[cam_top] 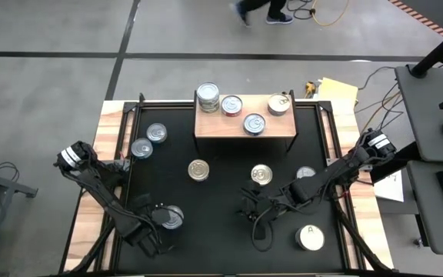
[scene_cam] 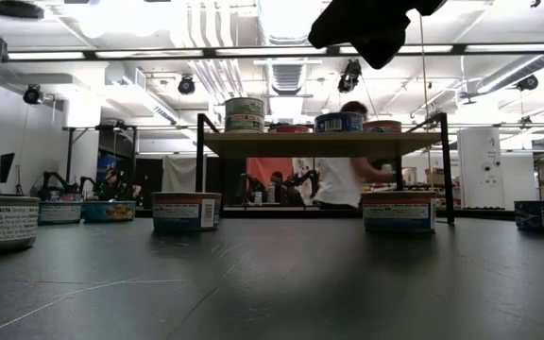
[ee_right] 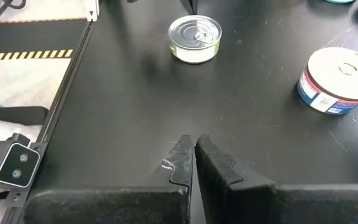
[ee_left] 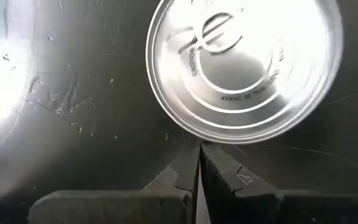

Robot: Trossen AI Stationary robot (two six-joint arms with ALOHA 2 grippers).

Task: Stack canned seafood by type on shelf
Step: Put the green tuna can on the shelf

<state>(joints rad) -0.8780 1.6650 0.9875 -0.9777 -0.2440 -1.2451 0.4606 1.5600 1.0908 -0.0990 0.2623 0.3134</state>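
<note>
— What are the grippers doing?

— Both are clenched on nothing. The left gripper [ee_left: 198,147] hangs at the near left of the table [cam_top: 221,254], fingers pressed together, tips right at the rim of a silver can [ee_left: 244,65] beneath it. Whether they touch the can I cannot tell.

— And the right one?

— The right gripper [ee_right: 194,142] is well above bare table near the middle, also pinched closed and empty. Ahead of it lie a green-labelled can [ee_right: 195,38] and a blue-labelled can [ee_right: 339,81], both apart from it.

— Where are the cans?

— The shelf [cam_top: 244,127] stands at the far middle of the table. On it: a stack [cam_top: 208,97] at its left end, then a red can [cam_top: 231,105], a blue can [cam_top: 254,123] near the front edge, and one more [cam_top: 280,104] at the right end. Two cans [cam_top: 149,141] sit side by side at the far left of the table. A white can marked A [cam_top: 311,237] sits near right, and another can [cam_top: 306,174] peeks out beside the right arm.

— Anything in the way?

— The shelf's dark legs, and the loose cans between the arms and the shelf. A person [scene_cam: 343,175] shows in the room beyond.
</note>
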